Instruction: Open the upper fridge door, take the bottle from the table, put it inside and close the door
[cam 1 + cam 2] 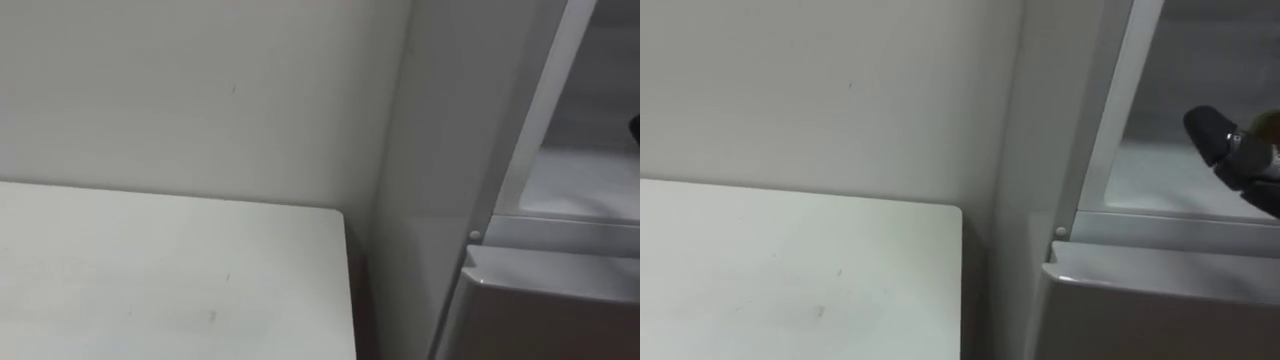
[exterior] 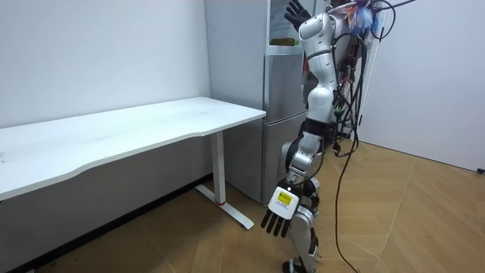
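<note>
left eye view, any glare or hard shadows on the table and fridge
Left eye view: the white flat table top is evenly lit, no glare; a dark shadow fills the gap between it and the grey metal fridge. Room view: a soft shadow darkens the pale wall under the table top.

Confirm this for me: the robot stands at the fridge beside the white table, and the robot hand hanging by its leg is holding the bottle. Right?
Not quite. The left robot hand hanging by its leg holds nothing: its fingers are straight and empty, as the room view shows. The rest stands: the robot is at the fridge, beside the white table.
</note>
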You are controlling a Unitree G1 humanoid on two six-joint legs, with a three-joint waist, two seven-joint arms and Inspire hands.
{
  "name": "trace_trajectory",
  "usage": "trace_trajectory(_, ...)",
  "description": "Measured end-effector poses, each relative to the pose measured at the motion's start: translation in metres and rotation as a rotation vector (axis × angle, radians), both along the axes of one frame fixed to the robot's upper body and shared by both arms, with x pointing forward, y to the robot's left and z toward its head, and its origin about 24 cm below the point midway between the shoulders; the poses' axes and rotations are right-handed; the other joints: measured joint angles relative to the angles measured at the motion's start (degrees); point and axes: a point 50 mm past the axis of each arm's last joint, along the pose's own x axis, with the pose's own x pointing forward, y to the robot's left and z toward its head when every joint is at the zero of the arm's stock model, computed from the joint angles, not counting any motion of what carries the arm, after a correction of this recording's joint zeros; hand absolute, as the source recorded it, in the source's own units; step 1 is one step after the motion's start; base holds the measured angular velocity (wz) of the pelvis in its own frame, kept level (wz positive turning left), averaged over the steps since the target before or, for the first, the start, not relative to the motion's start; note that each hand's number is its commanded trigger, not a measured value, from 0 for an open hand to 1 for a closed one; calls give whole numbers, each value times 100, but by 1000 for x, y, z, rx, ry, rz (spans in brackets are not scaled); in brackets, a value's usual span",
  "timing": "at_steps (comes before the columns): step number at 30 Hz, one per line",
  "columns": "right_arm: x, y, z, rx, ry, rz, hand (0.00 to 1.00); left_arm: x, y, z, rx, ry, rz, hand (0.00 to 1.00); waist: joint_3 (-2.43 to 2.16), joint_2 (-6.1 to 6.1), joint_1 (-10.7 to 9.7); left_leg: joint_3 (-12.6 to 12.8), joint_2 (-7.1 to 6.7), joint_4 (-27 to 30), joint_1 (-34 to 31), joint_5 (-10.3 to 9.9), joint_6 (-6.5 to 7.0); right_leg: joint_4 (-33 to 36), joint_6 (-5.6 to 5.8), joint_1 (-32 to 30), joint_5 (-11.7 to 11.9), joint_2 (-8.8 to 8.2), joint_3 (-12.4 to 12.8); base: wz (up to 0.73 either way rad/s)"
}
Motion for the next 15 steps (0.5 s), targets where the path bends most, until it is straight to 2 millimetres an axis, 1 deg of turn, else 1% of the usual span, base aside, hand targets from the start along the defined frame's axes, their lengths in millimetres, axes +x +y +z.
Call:
trace_trajectory(4,-2,5,-3,74,-39,146,0,2,-2,-1,-15,-6,-1,0,-5,87,-24,25,-1,4,11,-11,12,10,0,-2,0,-3,17,-3)
trace_trajectory(7,-3,7,-12,154,-45,256,0,5,-3,-2,-21,-3,-3,0,2,154,1,64,1,-4,37,-14,10,14,0,-6,0,7,38,-5)
trace_trajectory(9,-4,10,-21,259,-72,349,0,4,-5,-3,-29,5,-4,0,0,207,32,84,0,10,64,-15,7,23,0,4,0,8,41,-7)
trace_trajectory(12,-6,11,-26,328,-111,424,0,3,-8,-5,-44,15,-9,0,-12,264,32,112,-9,20,81,-19,13,36,1,0,1,6,70,-3)
trace_trajectory(14,-6,13,-28,336,-120,448,0,3,-9,-5,-49,21,-6,0,-11,288,23,120,-11,21,82,-19,13,45,1,-11,1,7,81,-3)
trace_trajectory(15,-7,14,-29,332,-125,461,0,3,-11,-6,-52,23,-3,0,-20,303,13,123,-12,21,61,-22,13,59,1,-40,1,6,86,-3)
